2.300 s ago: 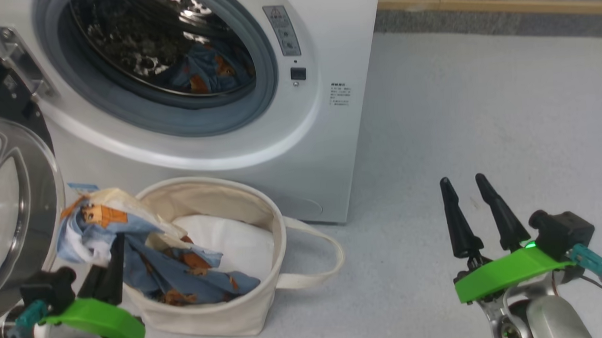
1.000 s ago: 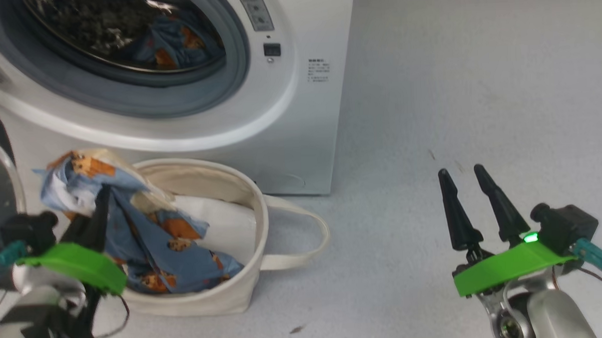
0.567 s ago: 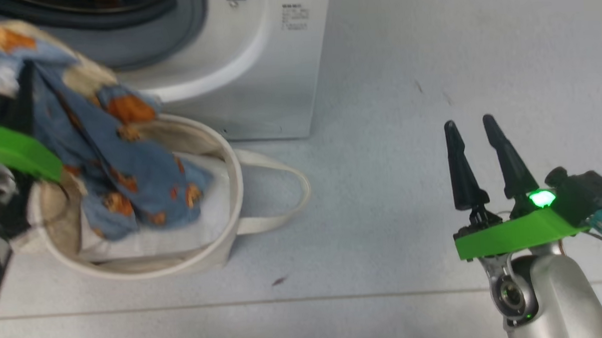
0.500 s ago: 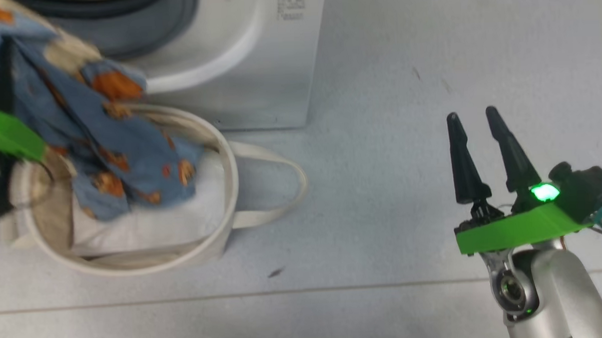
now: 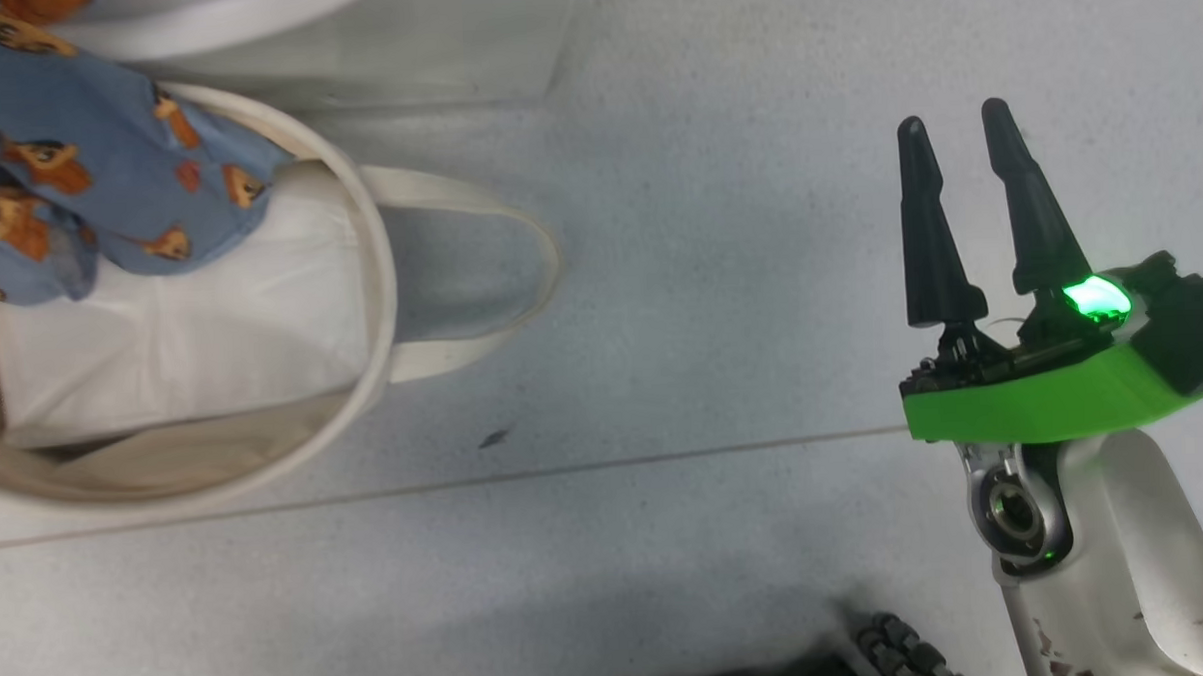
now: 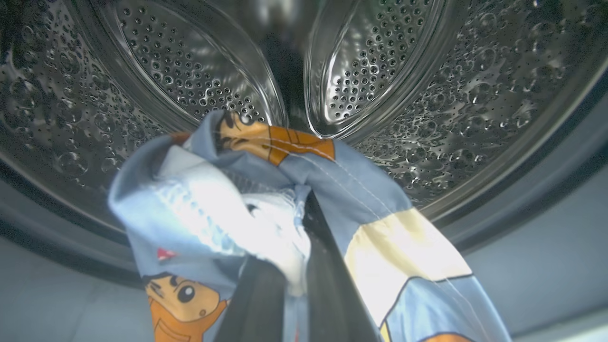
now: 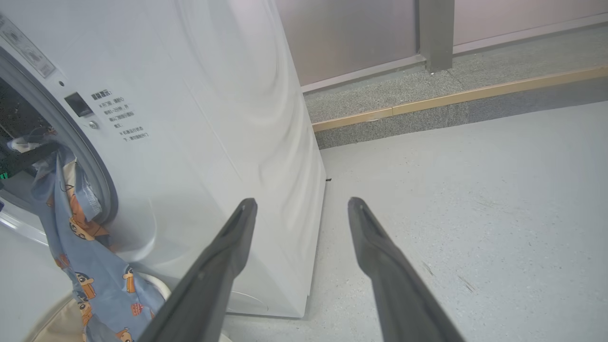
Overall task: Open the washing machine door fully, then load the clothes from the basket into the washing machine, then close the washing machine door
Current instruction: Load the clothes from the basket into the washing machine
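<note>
Your left gripper (image 6: 308, 213) is clamped shut on the clothes (image 6: 332, 180), right at the mouth of the washing machine (image 7: 213, 118), steel drum (image 6: 427, 71) just ahead. The cloth's tail hangs down into the basket (image 5: 374, 276), over white padding (image 5: 181, 333). Your right gripper (image 5: 952, 116) is spread wide and empty, above the floor (image 5: 709, 274), well apart from the basket.

the pale grey floor (image 5: 719, 274) carries the basket (image 5: 380, 286) just before the washing machine (image 7: 228, 95).

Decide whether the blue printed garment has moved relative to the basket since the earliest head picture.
Yes. Against the basket, the garment has gone up toward the washing machine: once heaped inside, now only its tail dangles there.
</note>
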Controlling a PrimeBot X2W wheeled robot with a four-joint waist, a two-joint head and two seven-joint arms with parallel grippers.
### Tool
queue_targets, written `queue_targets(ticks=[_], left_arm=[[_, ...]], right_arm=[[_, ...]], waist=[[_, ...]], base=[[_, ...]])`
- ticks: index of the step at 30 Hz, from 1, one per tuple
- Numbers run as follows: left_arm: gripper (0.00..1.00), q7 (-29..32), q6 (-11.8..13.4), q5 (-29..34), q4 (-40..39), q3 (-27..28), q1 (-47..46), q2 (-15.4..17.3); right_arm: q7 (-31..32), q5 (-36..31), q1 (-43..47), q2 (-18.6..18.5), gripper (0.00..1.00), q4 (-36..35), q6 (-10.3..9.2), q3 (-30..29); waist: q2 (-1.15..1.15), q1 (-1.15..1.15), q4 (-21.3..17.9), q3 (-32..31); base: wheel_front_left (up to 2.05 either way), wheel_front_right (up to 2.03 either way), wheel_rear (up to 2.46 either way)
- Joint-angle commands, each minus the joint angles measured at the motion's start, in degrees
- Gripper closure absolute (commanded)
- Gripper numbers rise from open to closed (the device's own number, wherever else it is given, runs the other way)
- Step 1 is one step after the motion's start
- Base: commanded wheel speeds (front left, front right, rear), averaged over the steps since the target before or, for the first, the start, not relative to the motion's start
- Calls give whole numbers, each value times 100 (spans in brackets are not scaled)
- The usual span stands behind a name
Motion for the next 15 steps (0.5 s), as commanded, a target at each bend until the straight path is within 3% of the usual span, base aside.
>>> queue_targets(ticks=[1,9,15], left_arm=[[100,21,9,-105,0,54,-431,416],[100,-29,8,-316,390,-633,-1524,581],[100,-490,8,-364,736,-929,-2264,648]], right_arm=[[-70,27,21,-6,0,-207,6,135],[-172,43,-74,-6,0,-161,6,204],[-227,45,-74,-6,0,-137,6,244]], waist=[[0,-2,-131,313],[0,-2,-231,705],[0,-2,-299,846]], base=[[0,0,0],[0,0,0],[0,0,0]])
